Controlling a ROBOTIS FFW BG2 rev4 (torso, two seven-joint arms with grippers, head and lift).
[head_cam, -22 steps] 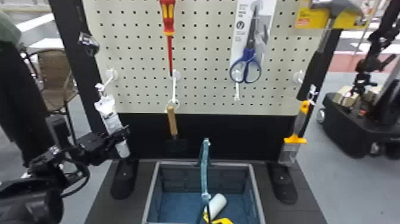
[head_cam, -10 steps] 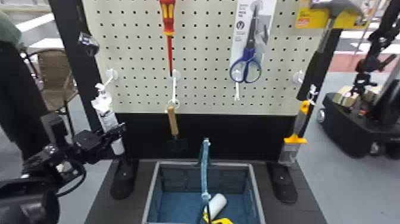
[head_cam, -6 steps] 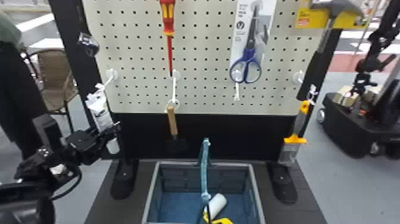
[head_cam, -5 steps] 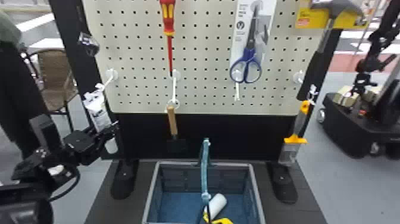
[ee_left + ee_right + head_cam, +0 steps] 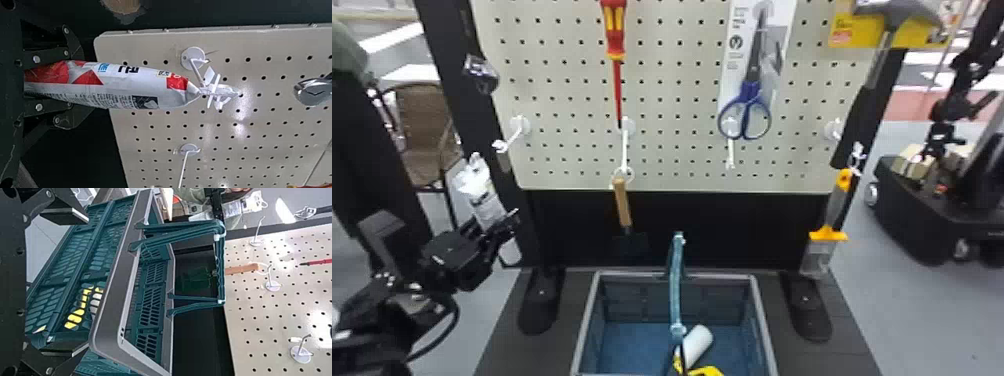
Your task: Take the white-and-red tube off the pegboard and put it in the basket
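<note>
Tube (image 5: 485,202) was freed from hook (image 5: 514,136) | clasped in left gripper (image 5: 76,84) | right gripper (image 5: 87,282) was spread wide | basket (image 5: 586,320) drop was left

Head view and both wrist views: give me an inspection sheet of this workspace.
Surface: dark-grey base panel, bearing a teal-and-grey plastic basket and two black feet.
Job's things: long white-and-red tube, off its white hook; basket, holding a white cylinder and something yellow.
Clutter: hanging at the beige pegboard, red-and-yellow screwdriver, blue-handled scissors, black-handled hammer, wooden-handled trowel, yellow-and-grey scraper.
Grippers: left pincer closed on the tube; right pincer open near the basket.
Cables: black cable looped at the left arm.
Surroundings: brown woven chair, black wheeled machine, grey floor.
</note>
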